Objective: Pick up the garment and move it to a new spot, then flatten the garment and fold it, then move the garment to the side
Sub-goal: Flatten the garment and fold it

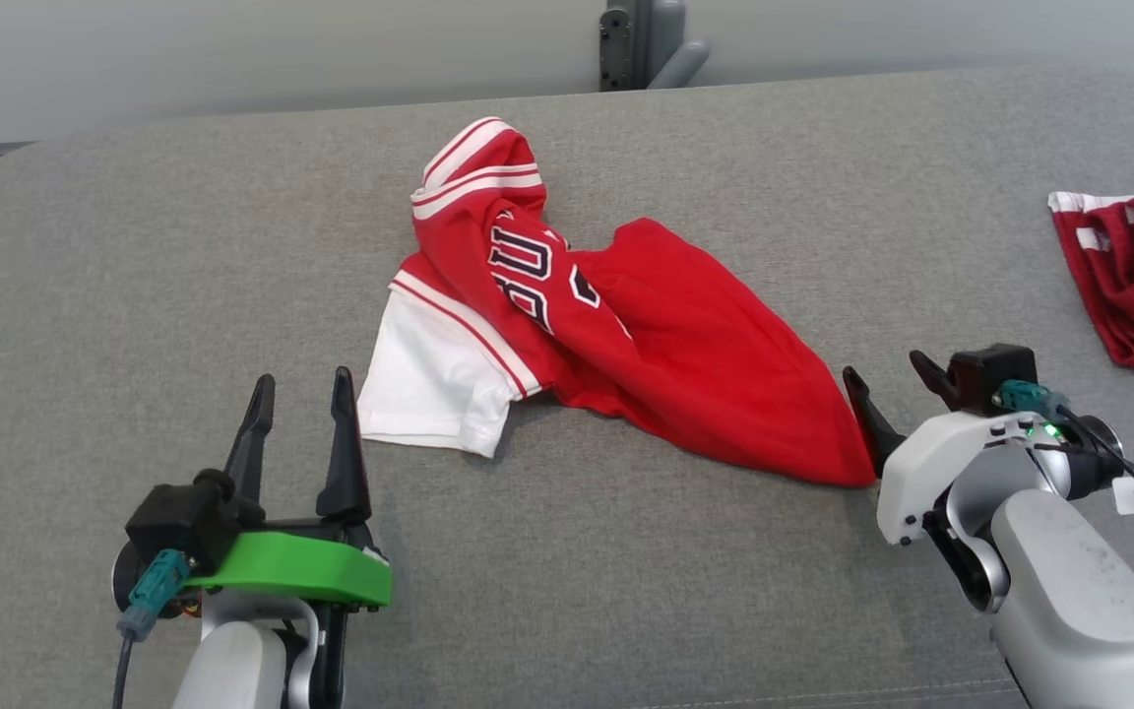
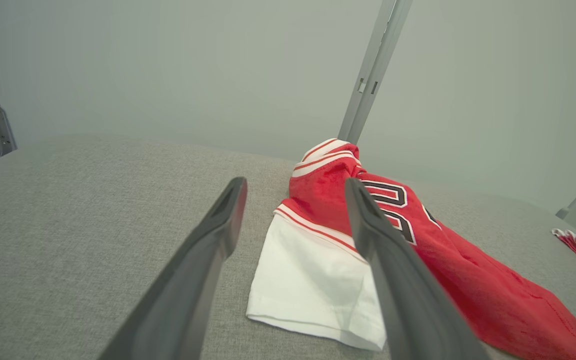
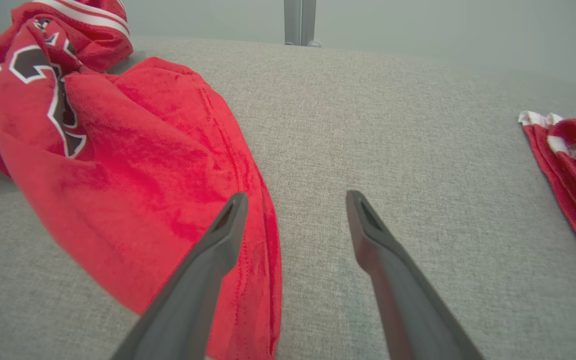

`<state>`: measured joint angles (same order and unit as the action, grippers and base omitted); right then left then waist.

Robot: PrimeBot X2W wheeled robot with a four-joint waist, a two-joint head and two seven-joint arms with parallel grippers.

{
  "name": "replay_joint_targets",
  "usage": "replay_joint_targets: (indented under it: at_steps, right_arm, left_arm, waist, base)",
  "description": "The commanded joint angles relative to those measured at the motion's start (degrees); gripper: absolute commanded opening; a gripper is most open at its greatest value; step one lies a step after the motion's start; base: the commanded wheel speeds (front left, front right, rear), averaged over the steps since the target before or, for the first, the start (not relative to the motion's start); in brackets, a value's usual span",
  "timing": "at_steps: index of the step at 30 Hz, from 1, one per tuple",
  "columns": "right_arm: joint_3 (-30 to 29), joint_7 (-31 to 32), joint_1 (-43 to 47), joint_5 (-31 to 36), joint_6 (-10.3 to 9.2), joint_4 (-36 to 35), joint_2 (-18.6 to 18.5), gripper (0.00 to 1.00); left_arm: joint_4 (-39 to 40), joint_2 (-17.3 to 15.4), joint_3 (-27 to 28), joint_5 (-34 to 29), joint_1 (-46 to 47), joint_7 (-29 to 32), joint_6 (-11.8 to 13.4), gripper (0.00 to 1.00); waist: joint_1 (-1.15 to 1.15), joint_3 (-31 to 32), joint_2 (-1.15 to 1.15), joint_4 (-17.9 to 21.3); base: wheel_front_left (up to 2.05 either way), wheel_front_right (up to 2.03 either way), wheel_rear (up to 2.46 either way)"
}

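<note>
The garment (image 1: pixel 616 335) is a red jersey with white sleeves, white-striped trim and dark lettering, lying crumpled in the middle of the grey cushioned surface (image 1: pixel 134 246). Its white sleeve (image 2: pixel 308 280) points toward my left gripper (image 1: pixel 301 389), which stands open just short of it with nothing between its fingers. My right gripper (image 1: pixel 887 379) is open beside the jersey's lower red corner (image 3: pixel 248 280), its left finger (image 3: pixel 220 240) over the fabric edge, holding nothing.
A second red garment (image 1: pixel 1133 276) with white trim lies at the right edge of the surface, also seen as red cloth (image 3: pixel 575 175) in the right wrist view. A grey metal post (image 1: pixel 641 44) stands behind the surface's far edge.
</note>
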<state>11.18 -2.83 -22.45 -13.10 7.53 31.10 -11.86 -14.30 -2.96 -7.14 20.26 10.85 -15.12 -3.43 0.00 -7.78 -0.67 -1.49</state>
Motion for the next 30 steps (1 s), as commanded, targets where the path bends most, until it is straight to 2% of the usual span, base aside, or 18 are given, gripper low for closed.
replay_joint_targets:
  at_steps: [1, 8, 15, 16, 17, 19, 23, 30]
  right_arm:
    - [1.14, 1.10, -1.96, -1.58, -0.09, 2.03, -0.79, 1.00]
    - [8.72, 4.87, -9.50, -7.77, -0.09, 13.22, -3.57, 1.00]
    - [12.74, 6.89, -14.03, -13.18, -0.09, 21.19, -4.63, 1.00]
    - [13.35, 7.10, -14.52, -13.57, -0.09, 22.07, -4.77, 0.88]
    - [13.97, 7.15, -14.91, -13.93, -0.09, 22.67, -4.89, 0.47]
    - [15.45, 7.58, -15.43, -14.99, -0.09, 23.83, -5.01, 0.00]
    - [17.99, 8.44, -17.16, -17.36, -0.10, 24.82, -5.94, 0.00]
    - [16.72, 2.64, -24.22, -18.21, -0.11, 28.26, -8.12, 0.00]
  left_arm:
    - [0.85, 0.04, -0.89, 0.53, -1.05, 0.00, 0.68, 1.00]
    - [4.15, 0.01, -4.39, 1.51, -2.54, -0.01, 2.98, 1.00]
    - [5.42, 0.03, -4.78, 1.47, -2.29, 0.00, 3.59, 1.00]
    - [5.50, 0.01, -4.73, 1.45, -2.28, -0.01, 3.75, 1.00]
    - [5.61, 0.02, -4.68, 1.42, -2.27, -0.01, 3.81, 1.00]
    - [5.79, 0.02, -4.57, 1.46, -2.30, -0.01, 3.87, 1.00]
    - [5.98, 0.02, -4.35, 1.55, -2.22, -0.01, 3.80, 1.00]
    - [6.63, 0.03, -4.83, 1.78, -1.01, -0.01, 3.89, 1.00]
  waist:
    - [0.00, -0.39, 0.67, -2.55]
    - [0.00, -1.78, 0.67, -7.06]
    - [0.00, -3.07, 0.67, -9.87]
    - [0.00, -3.21, 0.67, -10.08]
    - [0.00, -3.35, 0.67, -10.24]
    - [0.00, -3.58, 0.67, -10.46]
    - [0.00, -4.16, 0.67, -10.65]
    - [0.00, -5.88, 0.67, -11.09]
  base:
    - [0.00, 0.00, 0.00]
    - [0.00, 0.00, 0.00]
    - [0.00, 0.00, 0.00]
    - [0.00, 0.00, 0.00]
    - [0.00, 0.00, 0.00]
    - [0.00, 0.00, 0.00]
    - [0.00, 0.00, 0.00]
    - [0.00, 0.00, 0.00]
